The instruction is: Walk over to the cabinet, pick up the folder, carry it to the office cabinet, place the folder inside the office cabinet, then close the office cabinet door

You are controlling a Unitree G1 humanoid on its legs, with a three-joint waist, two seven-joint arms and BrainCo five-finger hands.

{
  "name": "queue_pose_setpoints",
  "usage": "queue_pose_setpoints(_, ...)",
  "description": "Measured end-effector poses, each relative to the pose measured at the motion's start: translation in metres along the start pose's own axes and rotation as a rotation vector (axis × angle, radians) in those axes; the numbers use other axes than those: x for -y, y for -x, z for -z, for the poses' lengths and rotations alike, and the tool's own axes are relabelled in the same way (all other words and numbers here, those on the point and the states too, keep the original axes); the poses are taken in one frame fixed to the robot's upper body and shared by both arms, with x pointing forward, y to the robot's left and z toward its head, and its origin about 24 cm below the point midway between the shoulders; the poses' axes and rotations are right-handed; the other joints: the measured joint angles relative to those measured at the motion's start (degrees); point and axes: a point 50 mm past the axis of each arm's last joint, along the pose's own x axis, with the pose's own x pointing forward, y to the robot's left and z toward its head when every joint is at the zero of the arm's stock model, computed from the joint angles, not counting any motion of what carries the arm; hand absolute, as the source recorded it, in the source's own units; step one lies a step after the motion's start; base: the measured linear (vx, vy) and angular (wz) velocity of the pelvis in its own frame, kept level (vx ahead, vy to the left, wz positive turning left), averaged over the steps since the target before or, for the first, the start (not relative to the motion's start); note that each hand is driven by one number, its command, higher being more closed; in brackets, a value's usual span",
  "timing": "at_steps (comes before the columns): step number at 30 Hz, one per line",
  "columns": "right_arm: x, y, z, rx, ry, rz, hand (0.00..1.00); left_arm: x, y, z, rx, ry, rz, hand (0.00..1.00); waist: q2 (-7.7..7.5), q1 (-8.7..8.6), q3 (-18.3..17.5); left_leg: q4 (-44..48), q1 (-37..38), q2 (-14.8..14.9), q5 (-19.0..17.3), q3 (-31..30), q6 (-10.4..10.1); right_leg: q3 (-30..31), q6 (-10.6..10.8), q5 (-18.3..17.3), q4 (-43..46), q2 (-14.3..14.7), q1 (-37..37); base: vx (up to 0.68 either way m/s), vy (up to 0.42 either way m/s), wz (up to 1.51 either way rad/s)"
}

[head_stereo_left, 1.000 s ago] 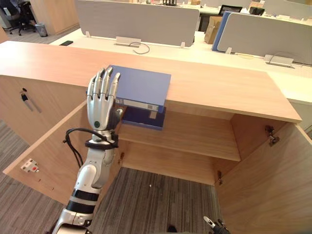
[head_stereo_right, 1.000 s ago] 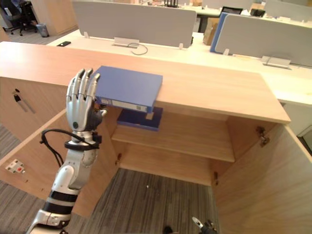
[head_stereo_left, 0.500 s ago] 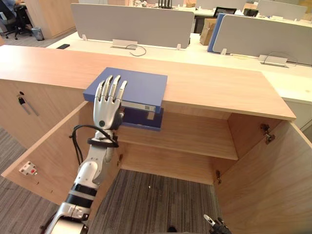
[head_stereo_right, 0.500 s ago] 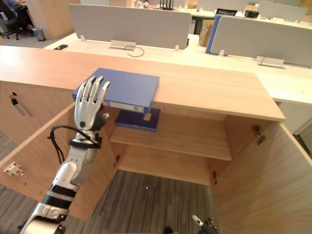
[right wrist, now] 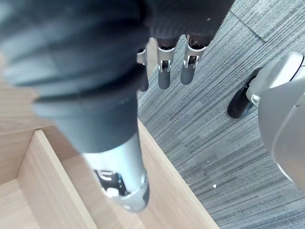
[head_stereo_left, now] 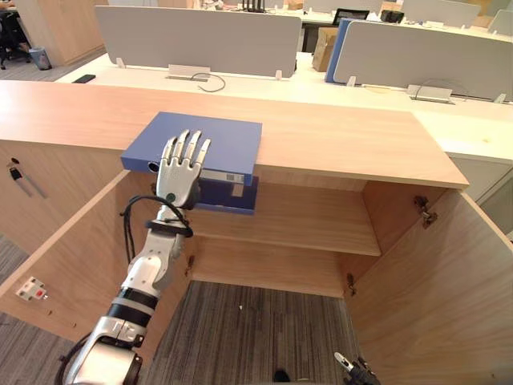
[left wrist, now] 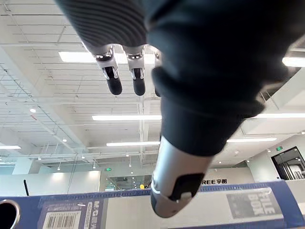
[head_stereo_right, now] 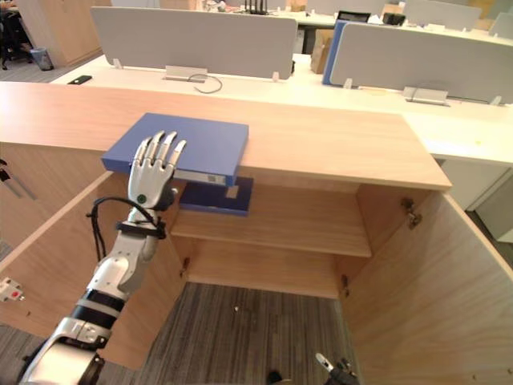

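Carpet (head_stereo_left: 256, 329), grey and ribbed, lies nearest. Over it hangs the right hand (right wrist: 164, 71), fingers straight and loosely apart, holding nothing.

Next comes the cabinet (head_stereo_left: 337, 148), pale wood, with its two doors swung wide open: the left door (head_stereo_left: 72, 249) on one side, the right door (head_stereo_left: 437, 289) on the other. Inside runs one shelf (head_stereo_left: 313, 220).

The left hand (head_stereo_left: 180, 172) stands upright before the cabinet's front edge, palm toward it, fingers straight and a little spread, gripping nothing. Whether it touches the folder cannot be told; in the left wrist view the thumb shows just in front of the labelled spine.

Two blue folders are in sight. The folder (head_stereo_left: 216, 140) lies flat on the cabinet top, toward its left, with its spine overhanging the front edge. A second, darker folder (head_stereo_left: 232, 196) lies flat on the shelf directly beneath it.

Beyond the cabinet runs a white desk (head_stereo_left: 321, 80) carrying two grey screens, one to the left (head_stereo_left: 200, 36) and one to the right (head_stereo_left: 425, 48). A looped cable (head_stereo_left: 204, 78) lies before the left screen, and one cardboard box (head_stereo_left: 324, 48) shows in the gap between the two.
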Motion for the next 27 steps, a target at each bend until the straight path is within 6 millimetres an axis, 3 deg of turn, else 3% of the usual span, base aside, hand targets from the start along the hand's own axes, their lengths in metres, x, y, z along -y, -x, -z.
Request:
queue_pose_setpoints(7,-0.002,-0.001,-0.005,0.02,0.0,-0.003,0.0,0.008,-0.001,0.008,0.0,-0.038,0.052,0.0,0.28,-0.15,0.2,0.0,0.7,0.0,-0.8,0.3,-0.2,-0.2,-2.2,0.2,-2.2,0.0,1.7,0.0,0.007,-0.02)
queue_pose_setpoints(14,-0.005,-0.003,-0.013,0.042,-0.008,-0.001,0.0,0.023,0.005,0.015,-0.006,-0.07,0.146,0.0,1.85,-0.31,1.4,0.1,2.0,0.0,-2.0,1.3,-0.4,-0.2,-4.1,0.3,-3.7,0.0,3.3,0.03,0.006,-0.06)
queue_pose_setpoints(24,-0.007,-0.006,-0.023,0.067,0.014,-0.013,0.0,0.027,-0.011,0.022,0.013,-0.126,0.174,0.0,2.89,-0.49,2.6,0.3,3.6,0.1,-3.4,2.0,-0.7,-0.3,-7.7,0.9,-4.3,0.5,4.7,0.02,-0.003,-0.09)
queue_pose_setpoints(27,-0.009,-0.007,-0.029,0.082,0.047,-0.027,0.0,0.029,-0.014,0.025,-0.001,-0.137,0.182,0.0,3.34,-0.54,3.5,0.3,4.4,0.0,-4.0,1.9,-0.8,-0.4,-7.8,1.0,-3.9,0.5,4.9,-0.05,-0.009,-0.14)
